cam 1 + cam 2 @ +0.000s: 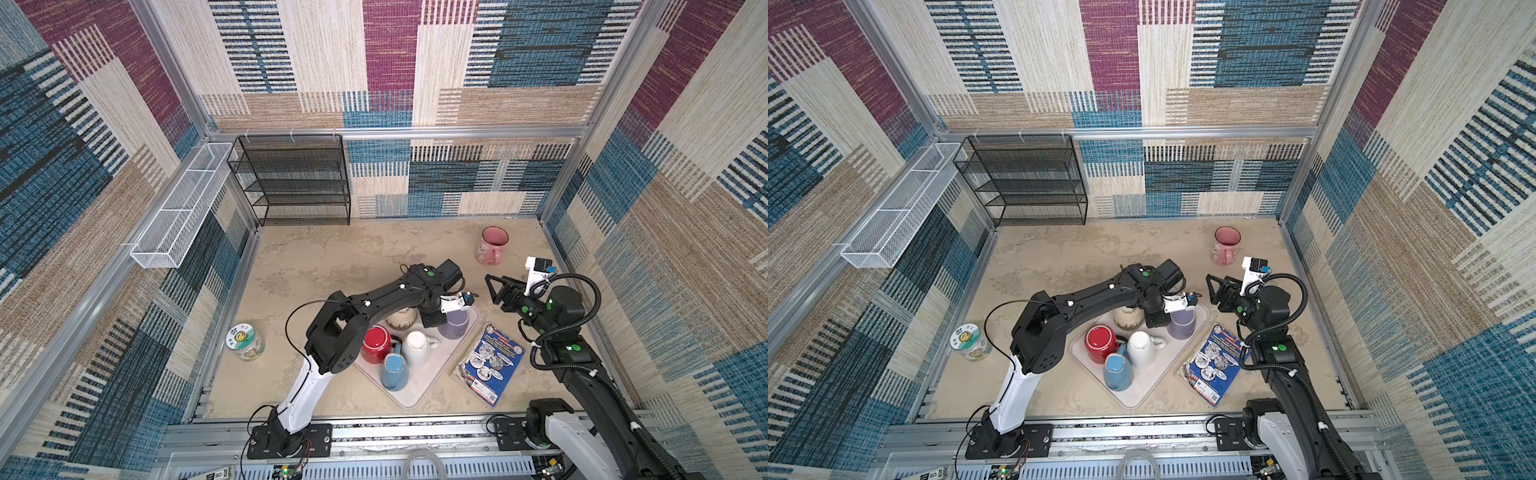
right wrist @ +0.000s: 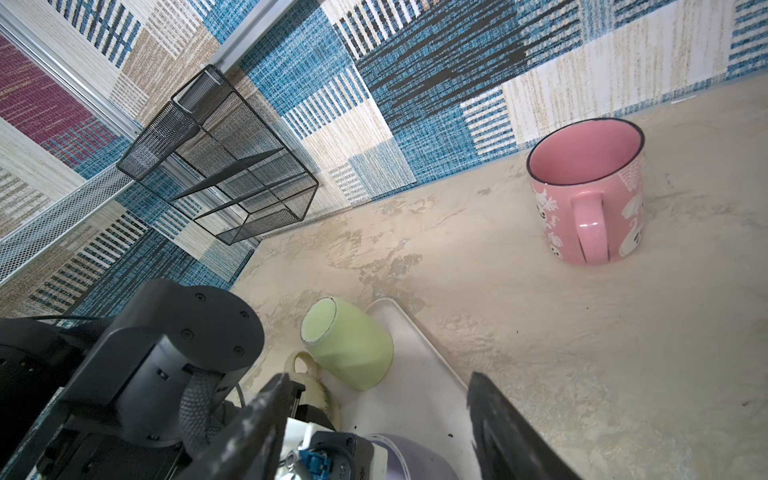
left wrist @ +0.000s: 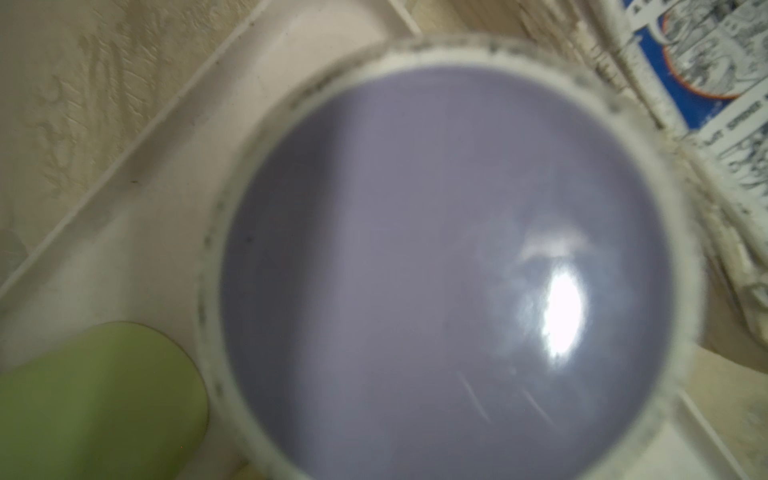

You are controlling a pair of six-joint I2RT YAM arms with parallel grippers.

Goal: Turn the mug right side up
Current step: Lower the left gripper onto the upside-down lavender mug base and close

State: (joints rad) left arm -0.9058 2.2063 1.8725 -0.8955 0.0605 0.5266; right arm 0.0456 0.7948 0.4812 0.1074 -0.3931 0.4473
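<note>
Left wrist view, closest of all, is filled by the upturned base of the lavender mug (image 3: pixel 436 270), blurred and ringed by its unglazed foot. No fingers show there, so I cannot tell whether the left gripper (image 1: pixel 433 322) is parted or clamped.

In both top views the tray (image 1: pixel 415 390) lies nearest the robot. A blue mug (image 1: pixel 394 370) is at the front, with a red mug (image 1: pixel 376 343) and a white mug (image 1: pixel 417 347) behind it, all with their bases showing. At the tray's far corner stands the lavender mug, mouth down and long axis vertical, with the left gripper pointing straight down just beside it. That is probably the mug meant, and the left arm is much the nearer to it. Its handle is hidden.

Beside the tray lies a blue comic booklet (image 1: pixel 492 365); its print is too soft to read. Beyond it the right gripper (image 1: pixel 490 289) hovers off the tray, apart from the mug, its fingers spread with nothing between them. Farther back a pink mug (image 1: pixel 492 246) with white cartoon figures already stands upright. A black mesh rack (image 1: pixel 299 178) lines the back wall.
</note>
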